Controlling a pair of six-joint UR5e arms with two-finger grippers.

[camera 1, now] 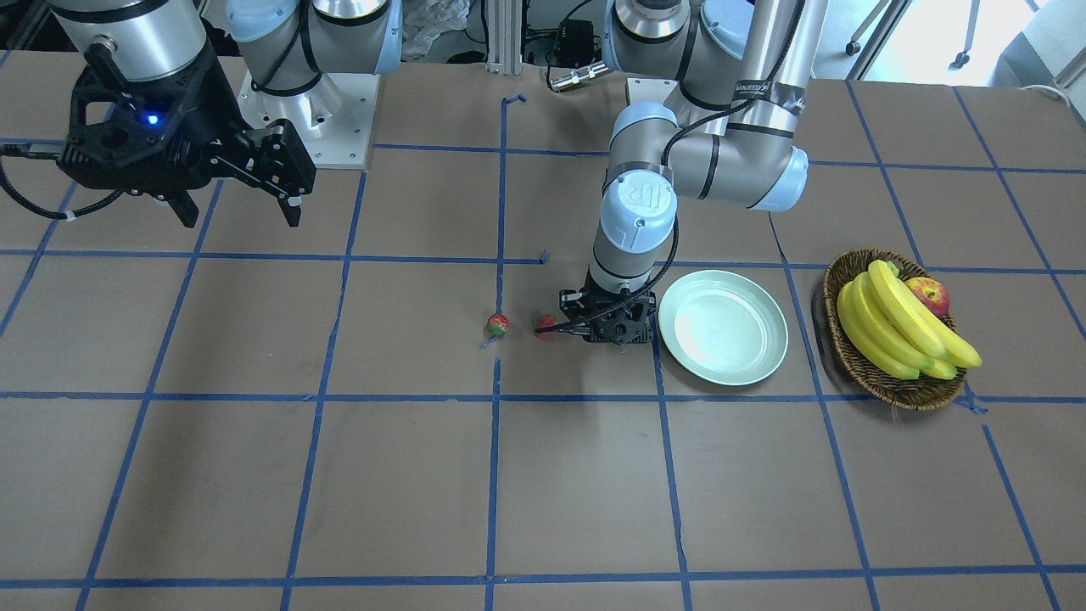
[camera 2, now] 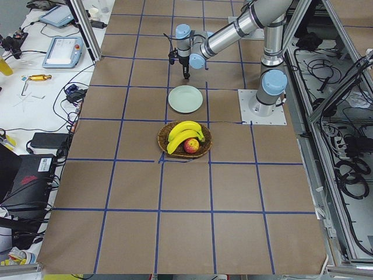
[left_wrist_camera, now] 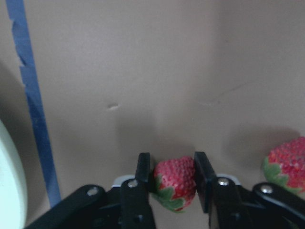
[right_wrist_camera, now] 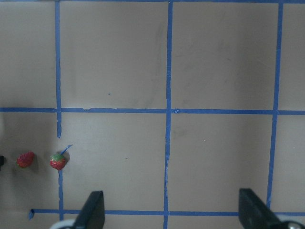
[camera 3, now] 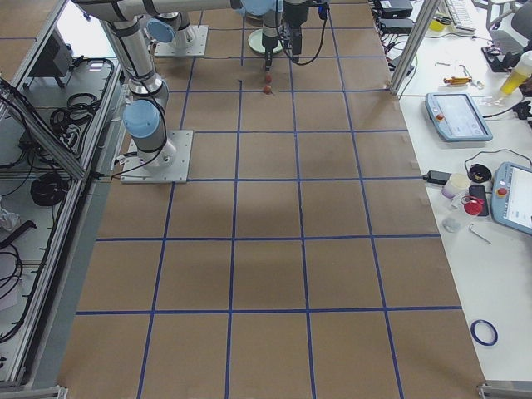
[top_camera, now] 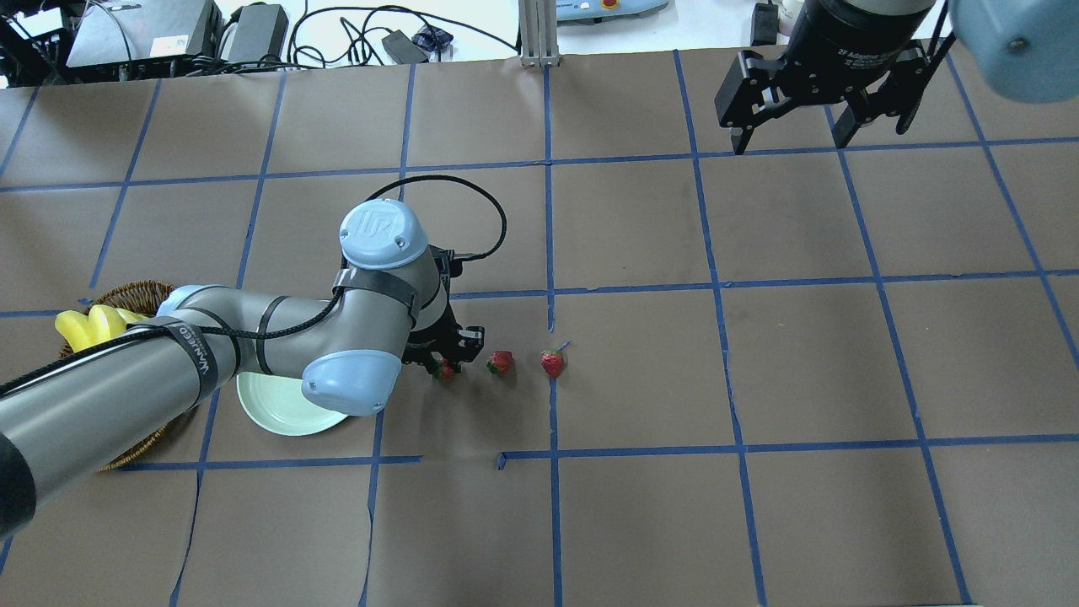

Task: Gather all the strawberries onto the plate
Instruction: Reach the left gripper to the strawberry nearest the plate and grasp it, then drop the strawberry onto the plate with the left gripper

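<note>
1. The left gripper is low over the table, its two black fingers clenched on the first strawberry; one finger presses each side of the berry, whose green cap points toward the wrist camera.
2. Just beside that grasp lies the second strawberry, loose on the brown paper; the left wrist view catches most of it at the right border.
3. A little further along the same row sits the third strawberry, touching a line of blue tape; it stands apart from the second.
4. On the other side of the left gripper, near it, is the plate, pale mint and glossy; all three strawberries are on the table, outside its rim; in the overhead view the left arm covers part of it.
5. Beyond the plate stands a woven basket holding bananas and an apple.
6. Farthest off, well apart from the fruit, the right gripper hangs above the table with its fingers spread wide and released, grasping nothing.
</note>
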